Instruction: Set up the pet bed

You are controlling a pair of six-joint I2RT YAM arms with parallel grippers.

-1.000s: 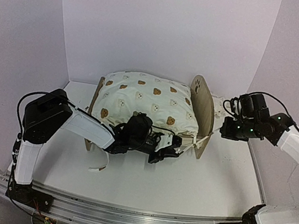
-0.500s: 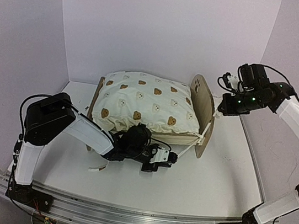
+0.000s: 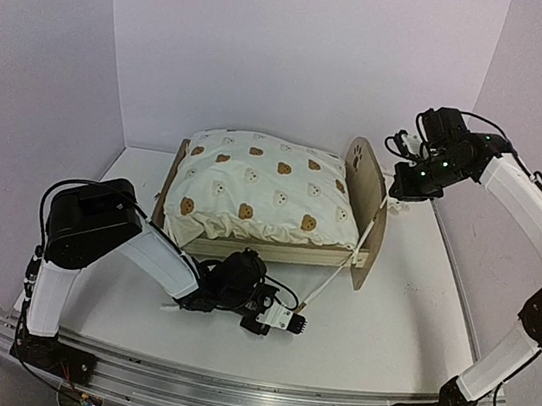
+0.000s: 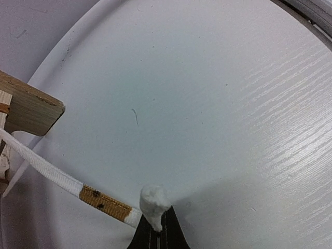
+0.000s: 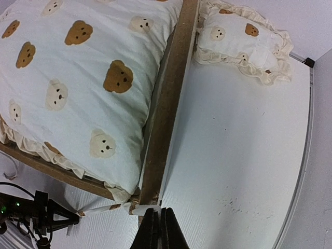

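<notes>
Pet bed (image 3: 274,253) mid-frame from above, cushion (image 3: 263,187) on it, left gripper (image 4: 158,226) clamped on a white strap (image 4: 52,174) end, the right wrist view catches the pillow (image 5: 238,39) behind the headboard (image 5: 171,93), right gripper (image 5: 158,218) pinched together, hold unclear.

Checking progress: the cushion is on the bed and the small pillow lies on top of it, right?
Not quite. The cushion is on the bed, but the pillow lies on the table beyond the headboard, outside the bed, as the right wrist view shows.
</notes>
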